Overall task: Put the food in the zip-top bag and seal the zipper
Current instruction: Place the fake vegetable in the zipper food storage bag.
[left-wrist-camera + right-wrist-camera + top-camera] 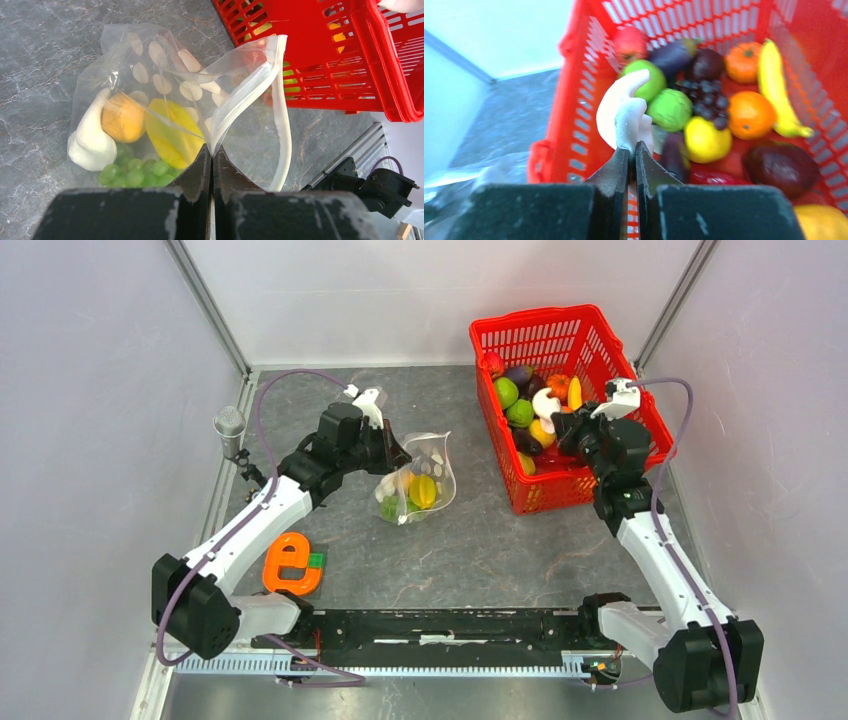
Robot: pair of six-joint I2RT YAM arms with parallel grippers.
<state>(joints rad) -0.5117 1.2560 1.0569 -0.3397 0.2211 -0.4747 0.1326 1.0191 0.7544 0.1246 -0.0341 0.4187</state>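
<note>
The zip-top bag (420, 480) is a clear dotted pouch standing on the table left of the basket. My left gripper (211, 150) is shut on its mouth edge and holds it up, and the whitish zipper (281, 100) gapes in a loop. Inside lie an orange fruit (122, 119), a yellow piece (172, 132), green grapes (132, 172) and a white piece (92, 137). My right gripper (634, 146) is shut on a white toy food (621, 112) above the basket's left side. More food, such as a banana (776, 90), an orange (749, 114) and a lemon (706, 140), lies below it.
The red mesh basket (540, 322) stands at the back right, its left wall (574, 100) close to the bag. A flat orange e-shaped toy (290, 562) lies front left by the left arm. A grey microphone (229, 425) stands at the left wall.
</note>
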